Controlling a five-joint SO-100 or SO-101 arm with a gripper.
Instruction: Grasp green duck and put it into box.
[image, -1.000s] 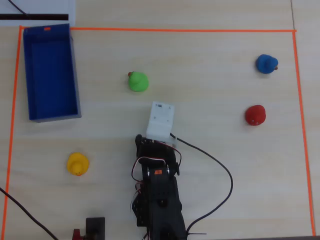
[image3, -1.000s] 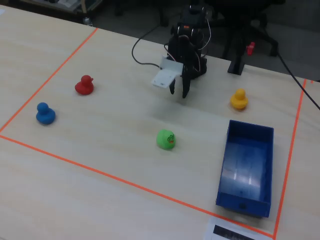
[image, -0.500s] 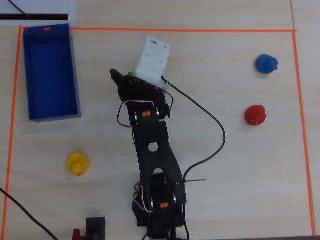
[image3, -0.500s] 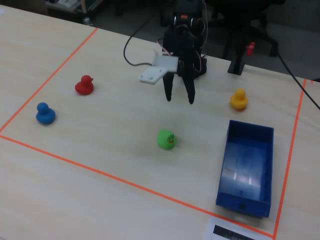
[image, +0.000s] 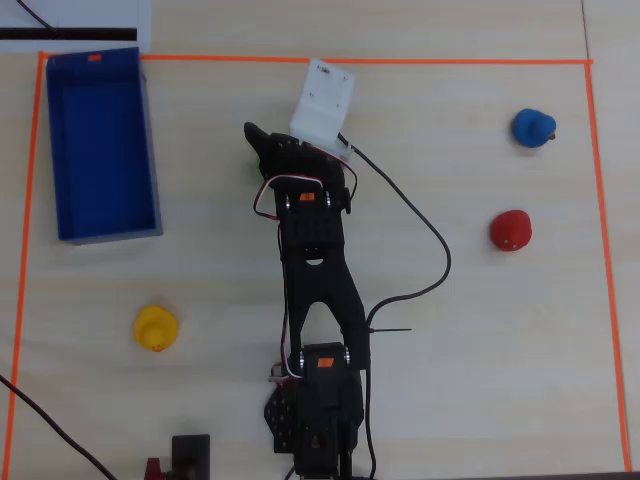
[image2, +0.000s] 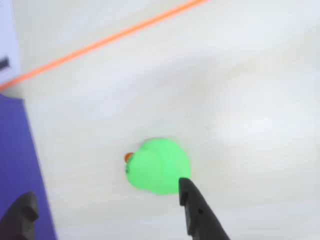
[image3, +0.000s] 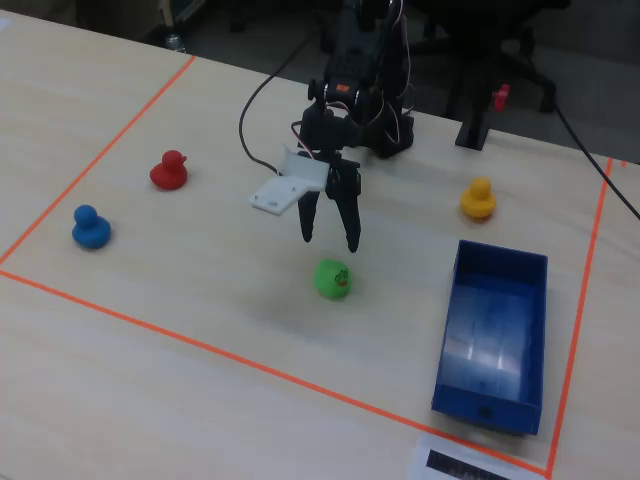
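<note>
The green duck (image3: 333, 278) sits on the table in the fixed view, left of the box (image3: 495, 335), a long deep-blue tray. My gripper (image3: 330, 243) is open and hovers just above and behind the duck, holding nothing. In the wrist view the duck (image2: 157, 166) lies on the table between the spread fingers, close to the right fingertip (image2: 187, 186). The gripper (image2: 105, 197) is empty, and the box's wall (image2: 20, 165) is at the left edge. In the overhead view the gripper (image: 265, 150) covers nearly all of the duck, and the box (image: 100, 145) lies to its left.
A yellow duck (image3: 479, 197), a red duck (image3: 169, 170) and a blue duck (image3: 91, 226) stand apart on the table. Orange tape (image3: 250, 365) marks the work area. The arm's base (image: 320, 400) and its cables (image: 420, 220) are at the near middle of the overhead view.
</note>
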